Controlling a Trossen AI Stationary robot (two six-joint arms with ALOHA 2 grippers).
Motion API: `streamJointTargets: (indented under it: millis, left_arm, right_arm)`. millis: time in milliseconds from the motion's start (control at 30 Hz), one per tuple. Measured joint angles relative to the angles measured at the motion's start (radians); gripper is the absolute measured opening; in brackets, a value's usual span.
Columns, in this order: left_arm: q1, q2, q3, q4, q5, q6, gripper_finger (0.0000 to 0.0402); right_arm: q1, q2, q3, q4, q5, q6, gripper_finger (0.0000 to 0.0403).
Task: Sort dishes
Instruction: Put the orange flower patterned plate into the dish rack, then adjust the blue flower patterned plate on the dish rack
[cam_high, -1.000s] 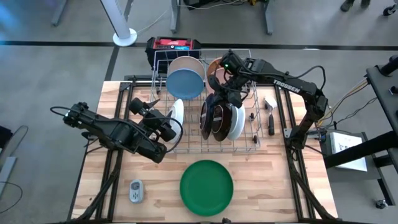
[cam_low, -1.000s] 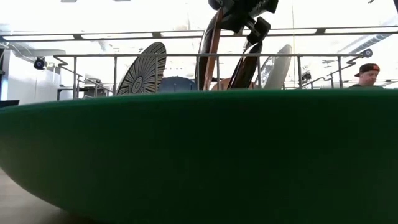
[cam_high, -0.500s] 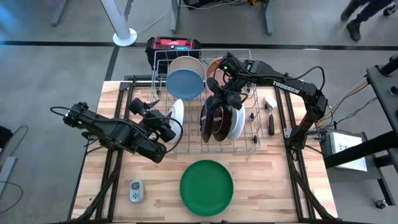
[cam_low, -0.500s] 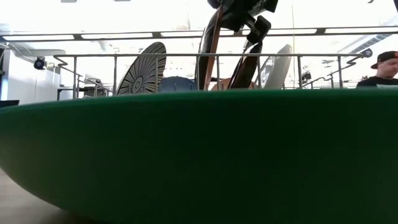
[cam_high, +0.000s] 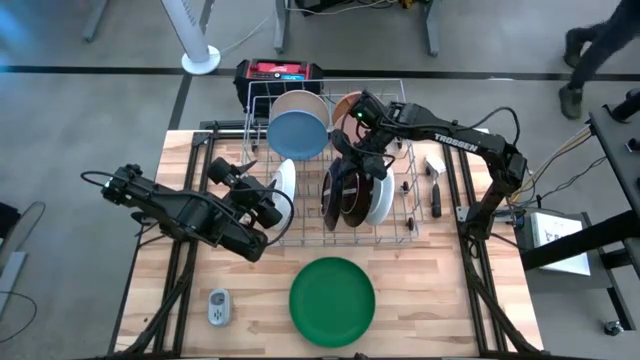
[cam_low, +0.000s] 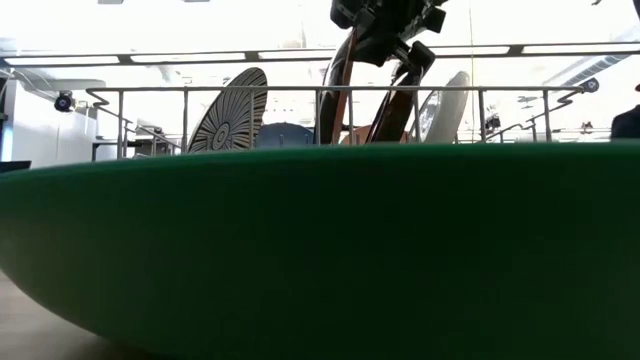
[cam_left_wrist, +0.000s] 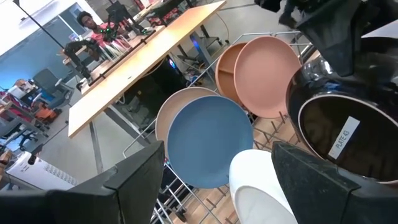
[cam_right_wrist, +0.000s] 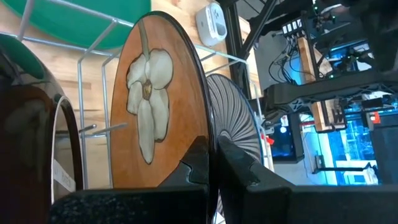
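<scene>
- The right claw (cam_high: 352, 150) is reaching down into the wire rack (cam_high: 400, 232) and is pinching the rim of the brown plate with a white flower (cam_right_wrist: 165, 102)
- Its two fingers (cam_right_wrist: 200, 163) are squeezed tight on that plate's edge
- The flower plate is standing up on its edge in the rack, right under the right claw
- Just beside it a striped plate (cam_low: 230, 112) is standing up too
- A dark brown plate (cam_left_wrist: 339, 134) and a white plate (cam_high: 380, 198) are standing close to the right claw, on the side nearer the green plate
- The left claw (cam_high: 262, 205) is waiting at the left side of the rack with its fingers (cam_left_wrist: 134, 180) spread wide, holding nothing
- A white plate (cam_left_wrist: 264, 190) is sitting right in front of the left claw
- Past it, a blue plate (cam_left_wrist: 208, 140), a tan plate (cam_left_wrist: 177, 106) and a pink plate (cam_left_wrist: 267, 71) are standing in the rack
- The big green plate (cam_high: 332, 300) is lying flat on the bench (cam_high: 160, 290), well apart from both claws
- A small grey gadget (cam_high: 218, 307) is lying on the bench near the green plate
</scene>
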Motion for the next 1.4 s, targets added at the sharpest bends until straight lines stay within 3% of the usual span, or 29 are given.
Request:
streamJointTargets:
  millis: [833,1100,1400]
  left_arm:
    - [0.0,0.0,0.0,0.0,0.0,-0.008,0.0284]
    - [0.0,0.0,0.0,0.0,-0.001,-0.008,0.0284]
    - [-0.001,0.007,0.0,0.0,0.011,-0.011,0.0284]
  right_arm:
    - [0.0,0.0,-0.013,0.015,0.0,0.003,0.003]
    - [0.0,-0.002,-0.013,0.072,-0.007,0.149,0.004]
    - [-0.003,-0.017,-0.013,0.076,0.057,0.159,0.0064]
